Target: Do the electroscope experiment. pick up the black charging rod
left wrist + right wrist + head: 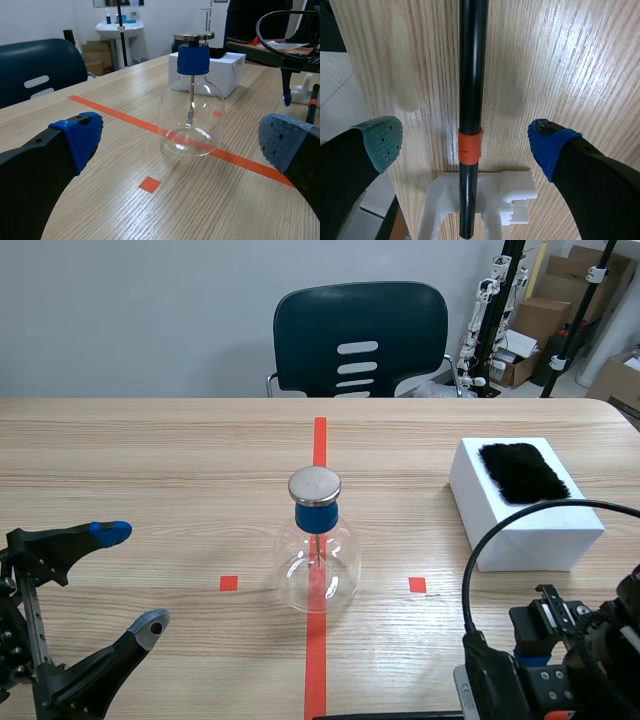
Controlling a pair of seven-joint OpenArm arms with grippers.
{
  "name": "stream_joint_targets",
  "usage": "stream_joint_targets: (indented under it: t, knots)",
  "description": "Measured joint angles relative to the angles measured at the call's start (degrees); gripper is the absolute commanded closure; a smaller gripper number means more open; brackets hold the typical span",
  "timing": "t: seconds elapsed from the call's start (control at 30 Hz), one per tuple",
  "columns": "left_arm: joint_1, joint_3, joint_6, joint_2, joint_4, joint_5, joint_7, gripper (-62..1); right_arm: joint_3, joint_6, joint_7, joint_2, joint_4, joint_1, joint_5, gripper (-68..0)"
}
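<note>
Right claw (466, 144) is spread wide right over the black charging rod (471, 70), long axis running straight ahead btwn the tips, so right arm's def nearer.

Scene camera: between my arms, raised, facing forward across pale wooden surface (150, 460) toward dark teal plastic chair (360, 310) at far edge. Left wrist camera: low, close to surface, looking level out between my left jaws at clear glass flask with blue stopper and metal cap (175, 117); scene view shares this flask, mid-surface. Right wrist camera: straight down, very near, past my right jaws onto long black rod with orange band (471, 75).
</note>
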Motion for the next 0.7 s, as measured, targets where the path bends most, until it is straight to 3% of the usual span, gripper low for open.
stream_joint_targets:
  t: [0.53,0.7]
  knots:
    - [0.0,0.0,0.0,0.0,0.0,0.0,0.0,-62.3,0.0,0.0,-0.1,0.0,0.0,0.0,0.2,-50.7]
    - [0.0,0.0,0.0,0.0,0.0,0.0,0.0,-62.3,0.0,0.0,-0.3,0.0,0.0,0.0,0.2,-37.1]
